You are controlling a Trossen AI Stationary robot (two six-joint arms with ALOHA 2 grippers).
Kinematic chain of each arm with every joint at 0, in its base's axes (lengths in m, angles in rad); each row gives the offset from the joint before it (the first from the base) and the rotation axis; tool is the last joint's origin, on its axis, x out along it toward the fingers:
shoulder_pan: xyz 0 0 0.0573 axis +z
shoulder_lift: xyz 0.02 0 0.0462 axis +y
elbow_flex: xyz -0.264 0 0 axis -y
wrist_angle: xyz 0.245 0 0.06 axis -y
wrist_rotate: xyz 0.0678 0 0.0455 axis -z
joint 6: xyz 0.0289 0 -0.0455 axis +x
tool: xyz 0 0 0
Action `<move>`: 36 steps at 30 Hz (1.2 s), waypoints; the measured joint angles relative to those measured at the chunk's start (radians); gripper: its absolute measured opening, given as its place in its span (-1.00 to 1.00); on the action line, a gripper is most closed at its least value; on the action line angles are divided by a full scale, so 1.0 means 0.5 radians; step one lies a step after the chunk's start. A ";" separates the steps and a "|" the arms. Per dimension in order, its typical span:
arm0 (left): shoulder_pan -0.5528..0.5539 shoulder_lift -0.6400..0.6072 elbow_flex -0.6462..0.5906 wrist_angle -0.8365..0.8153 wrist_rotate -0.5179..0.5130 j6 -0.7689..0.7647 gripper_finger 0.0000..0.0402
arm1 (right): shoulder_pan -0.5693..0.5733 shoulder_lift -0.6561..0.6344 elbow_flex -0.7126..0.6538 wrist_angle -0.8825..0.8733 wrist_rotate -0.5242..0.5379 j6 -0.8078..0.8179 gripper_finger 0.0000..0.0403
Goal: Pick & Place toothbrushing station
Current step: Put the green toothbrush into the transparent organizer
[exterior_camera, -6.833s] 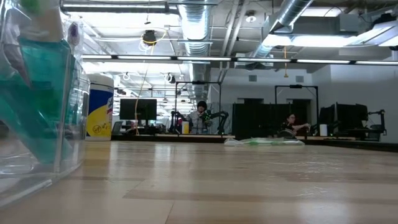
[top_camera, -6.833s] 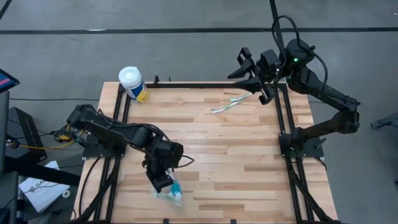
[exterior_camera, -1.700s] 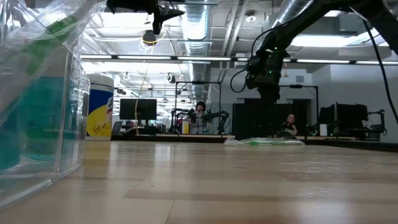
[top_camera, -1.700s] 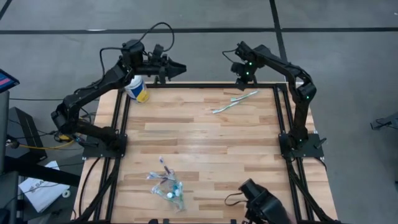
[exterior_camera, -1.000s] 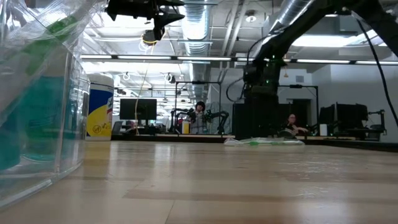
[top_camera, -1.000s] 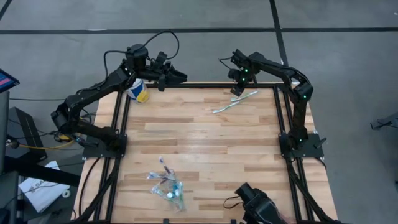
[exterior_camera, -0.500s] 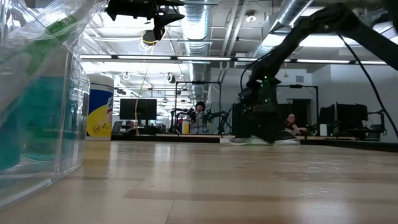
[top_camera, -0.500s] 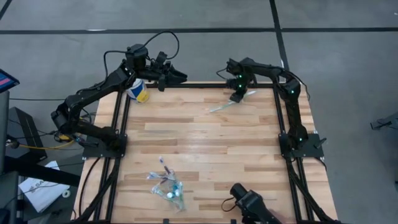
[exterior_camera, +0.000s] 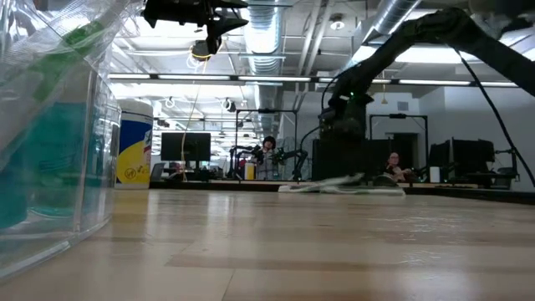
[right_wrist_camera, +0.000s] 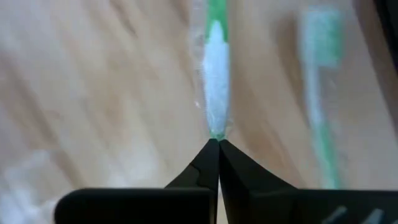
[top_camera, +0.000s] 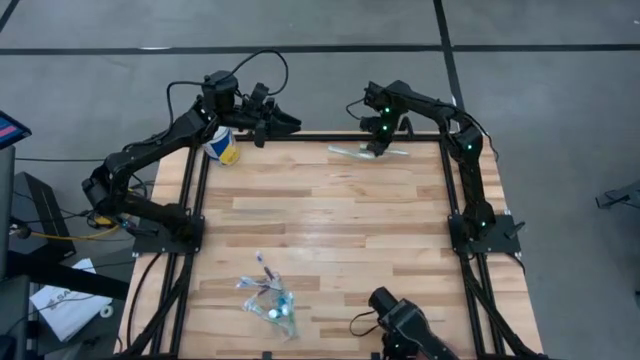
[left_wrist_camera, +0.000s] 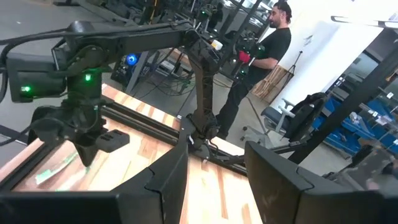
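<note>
- The right claw is at the far edge of the bench, low over the two wrapped toothbrushes. Its fingers are fully together, and in the right wrist view the tips meet exactly at the end of the nearer green toothbrush. I judge it has pinched the end of this brush or its wrapper, but a firm hold cannot be confirmed.
- It grips at the very end probably because the brush lies flat on the wood, so only a thin edge is offered to the fingertips.
- A second green toothbrush lies just beside the first one, not touched. So there are two brushes at the far side; in the high view they show as two pale strips.
- The clear holder sits near the front edge of the bench, well apart from these brushes. It stands upright, with teal tubes and some slim pieces in and around it; I cannot count them exactly. The brush must travel across the whole bench to arrive there.
- The left claw waits above the far left corner, half open and holding nothing, out of the way of the right arm.
- One white-lidded canister stands at that corner; it is not part of the set.
- Several people are in the room behind.
</note>
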 joint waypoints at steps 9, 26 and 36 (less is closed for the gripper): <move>0.000 0.000 -0.001 0.007 -0.032 0.026 -0.23 | 0.245 -0.285 0.065 -0.014 -0.352 0.177 -1.00; 0.008 0.000 -0.001 0.037 -0.070 0.052 -0.23 | 0.794 -0.982 0.064 0.148 -0.503 0.812 -1.00; -0.104 0.091 -0.002 0.026 -0.208 -0.142 -0.23 | 0.962 -1.177 0.046 0.374 -0.420 0.855 -1.00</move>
